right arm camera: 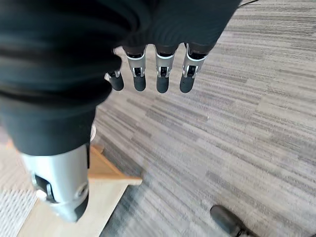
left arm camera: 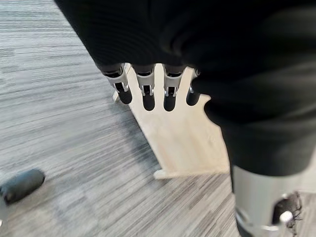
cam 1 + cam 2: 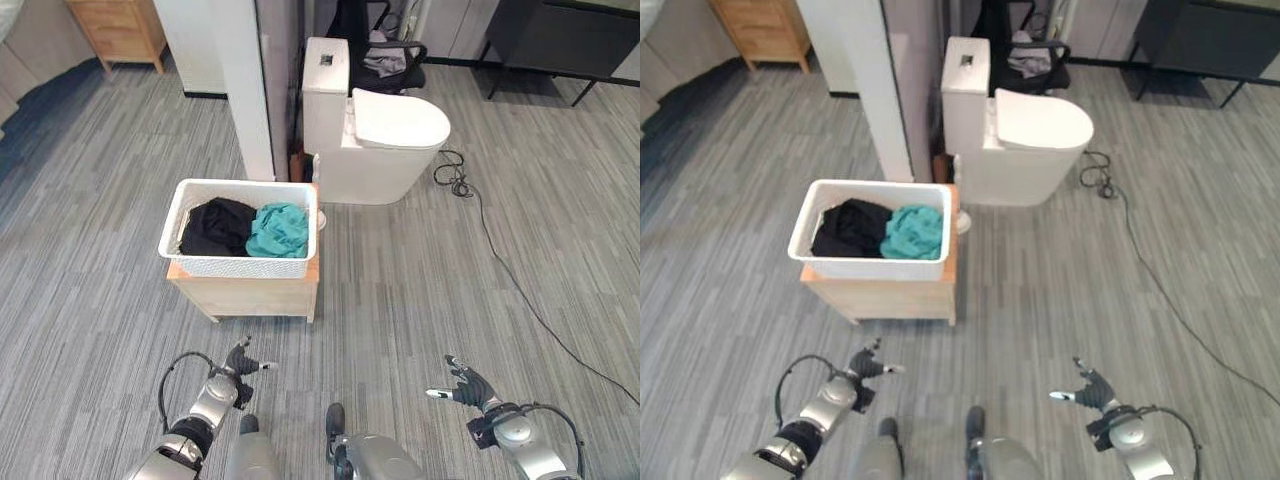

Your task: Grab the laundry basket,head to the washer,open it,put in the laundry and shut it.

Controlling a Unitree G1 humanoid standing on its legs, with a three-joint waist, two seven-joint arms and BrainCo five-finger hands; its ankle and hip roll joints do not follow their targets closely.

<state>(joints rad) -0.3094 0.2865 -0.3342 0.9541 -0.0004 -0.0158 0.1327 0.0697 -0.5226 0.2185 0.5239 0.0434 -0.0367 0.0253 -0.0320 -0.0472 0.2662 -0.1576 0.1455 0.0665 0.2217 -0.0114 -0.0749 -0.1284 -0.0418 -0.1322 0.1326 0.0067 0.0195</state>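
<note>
The laundry basket (image 3: 240, 228), white with perforated walls, sits on a low wooden stand (image 3: 246, 293) ahead of both sets of fingers and well clear of them, nearer the left hand's side. Raised on the stand, its rim is probably within easier reach than it would be on the floor. Inside lie a black garment (image 3: 215, 227) toward the left-hand side and a teal garment (image 3: 278, 230) beside it, the two touching.

The left hand (image 3: 240, 364) hovers high over the grey carpet (image 3: 420, 280), short of the stand's front face; its fingers (image 2: 144, 88) are straight and spread, holding nothing, and its wrist view looks past them at the stand's pale wood. The right hand (image 3: 462, 384) hangs out to the other side, fingers (image 1: 161, 76) likewise straight and empty, with only carpet beyond them. Both hands apart and open reads as a two-sided grab not yet begun.

Beyond the basket, past a white partition (image 3: 240, 90), stands a white toilet (image 3: 385, 135), and a black cable (image 3: 500, 260) trails across the carpet beyond the right fingers. A wooden cabinet (image 3: 118, 30) is cut off at the far corner. I cannot make out any washer. Whether the basket has handles or grip slots is hard to tell, and anything under the two garments is hidden.
</note>
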